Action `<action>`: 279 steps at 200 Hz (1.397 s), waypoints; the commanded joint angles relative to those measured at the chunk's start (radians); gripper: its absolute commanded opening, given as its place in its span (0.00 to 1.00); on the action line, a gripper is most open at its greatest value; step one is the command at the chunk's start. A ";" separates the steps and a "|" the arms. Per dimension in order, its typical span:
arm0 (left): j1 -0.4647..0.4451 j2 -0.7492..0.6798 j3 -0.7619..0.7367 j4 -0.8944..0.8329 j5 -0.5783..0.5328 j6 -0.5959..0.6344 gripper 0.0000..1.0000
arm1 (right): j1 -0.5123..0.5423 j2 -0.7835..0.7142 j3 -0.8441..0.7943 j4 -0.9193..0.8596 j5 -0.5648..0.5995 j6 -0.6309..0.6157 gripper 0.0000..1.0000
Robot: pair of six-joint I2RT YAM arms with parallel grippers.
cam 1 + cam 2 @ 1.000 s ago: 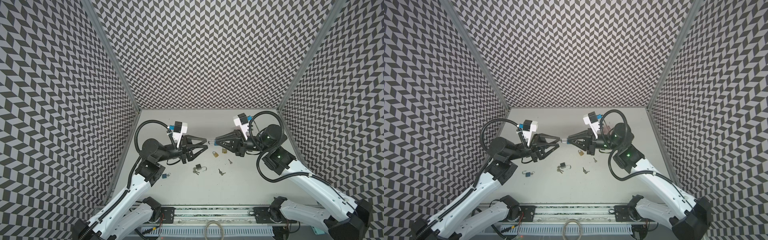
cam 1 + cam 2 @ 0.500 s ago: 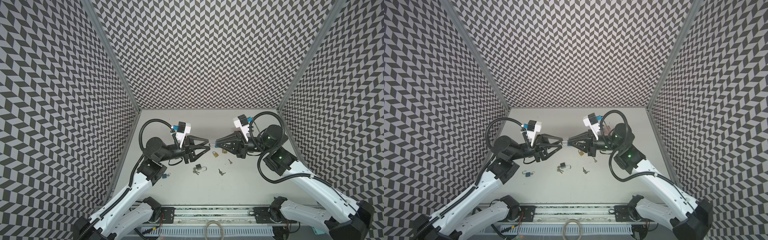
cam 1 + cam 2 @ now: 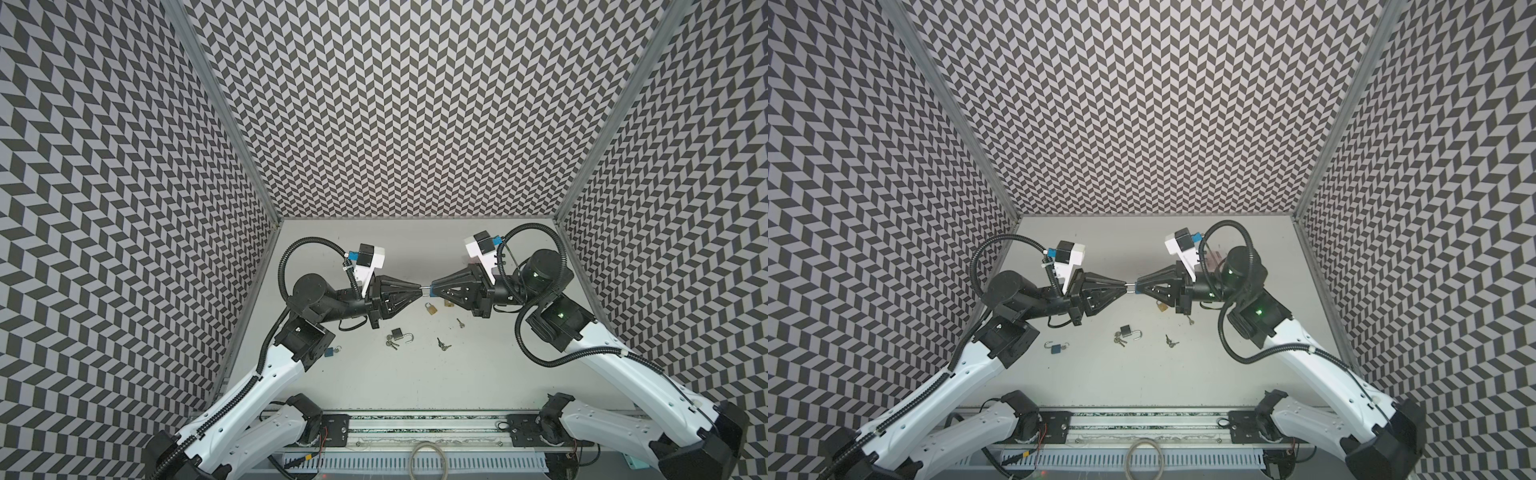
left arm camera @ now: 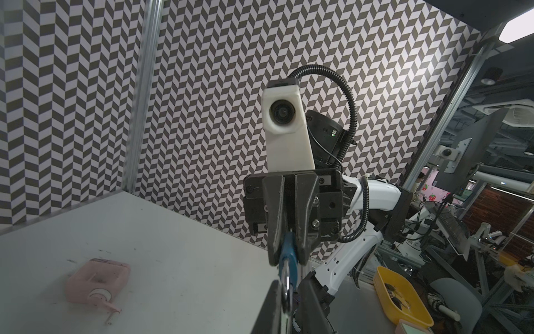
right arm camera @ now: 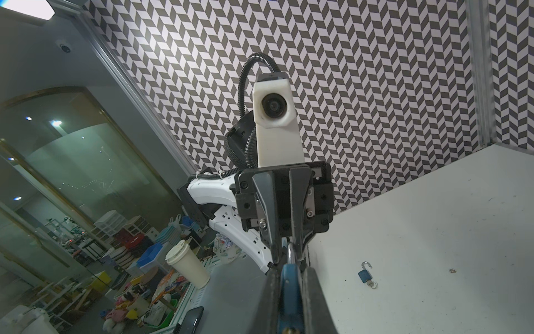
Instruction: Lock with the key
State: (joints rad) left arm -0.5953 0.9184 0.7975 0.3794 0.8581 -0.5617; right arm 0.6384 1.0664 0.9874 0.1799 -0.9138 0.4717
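Both arms raised, claws tip to tip above the middle of the worktop (image 3: 374,386), a little toward its back edge.

Right claw (image 3: 433,291) closed on the body of a blue padlock (image 4: 289,254); the body sits pinched between the fingers, shackle (image 4: 286,284) pointing at the opposite arm. Same grip seen from the right wrist view: blue body (image 5: 290,282) clamped between that claw's own fingers (image 5: 315,295).

Left claw (image 3: 419,289) closed on the shackle end. In the right wrist view its fingers pinch the steel loop. Padlock thus held off the worktop, spanning the two claw tips; in both top views only a short silver-and-blue bit shows between them (image 3: 1131,287). Whether a key sits in it, cannot tell.

Lying loose on the worktop:
- brass padlock (image 3: 431,308), just front of the meeting point
- black padlock (image 3: 400,333), shackle swung open, bunch of keys (image 3: 391,344) touching it
- pair of keys (image 3: 443,344), further right
- single key (image 3: 459,323), near the right arm
- second blue padlock (image 3: 1055,348), shackle open, near the left edge beside the left arm
- pink bottle (image 4: 95,282), on its side near the back right corner
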 commanded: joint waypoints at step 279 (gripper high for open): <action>0.018 -0.029 -0.018 -0.046 -0.007 0.029 0.00 | -0.057 -0.102 -0.008 0.107 0.055 0.061 0.00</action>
State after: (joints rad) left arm -0.6273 0.9329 0.7986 0.3481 0.8219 -0.5179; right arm 0.6254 1.0241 0.9672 0.1280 -0.8944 0.5007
